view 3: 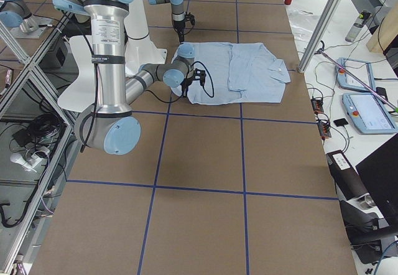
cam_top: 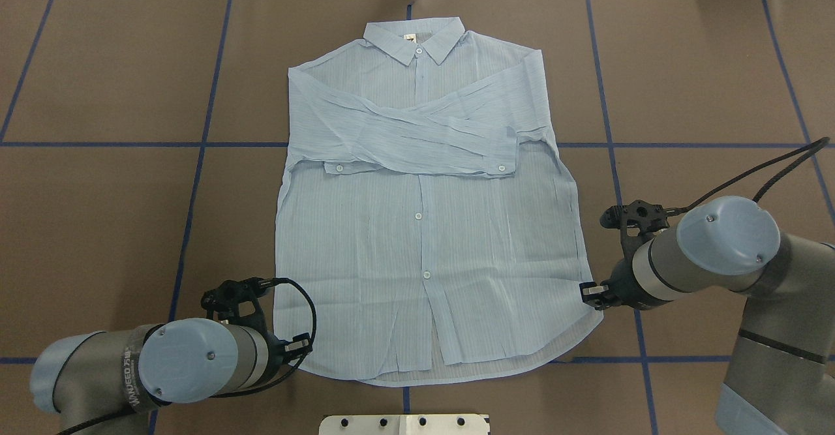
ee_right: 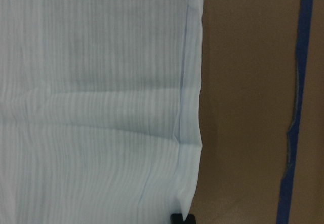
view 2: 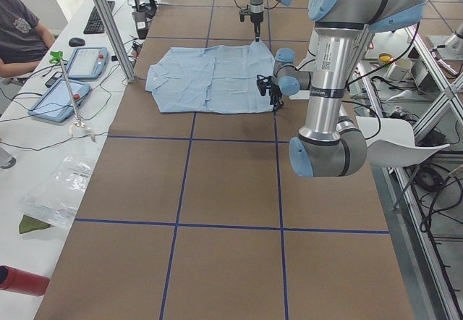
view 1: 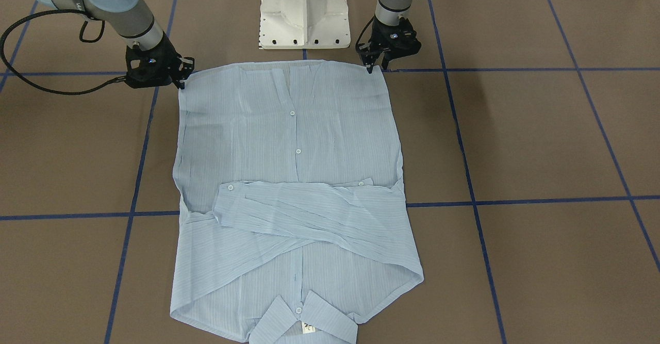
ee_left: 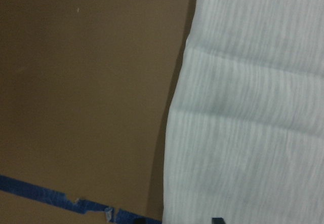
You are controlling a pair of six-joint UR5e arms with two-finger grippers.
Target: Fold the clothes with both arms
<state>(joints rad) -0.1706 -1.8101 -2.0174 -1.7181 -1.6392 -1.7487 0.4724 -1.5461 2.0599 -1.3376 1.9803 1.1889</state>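
Holding left end effector [view 1: 372, 66] and right end effector [view 1: 181, 78] at the two hem corners of the shirt [view 1: 289, 143], lying flat mid-surface [view 1: 541, 143], long axis running away toward the collar [view 1: 304, 321]. Spread or pinching cloth: cannot tell.

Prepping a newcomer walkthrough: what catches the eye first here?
A light-blue shirt lies flat at the middle of the table, button side up, both sleeves crossed over the chest. The left gripper and right gripper sit at its two hem corners.
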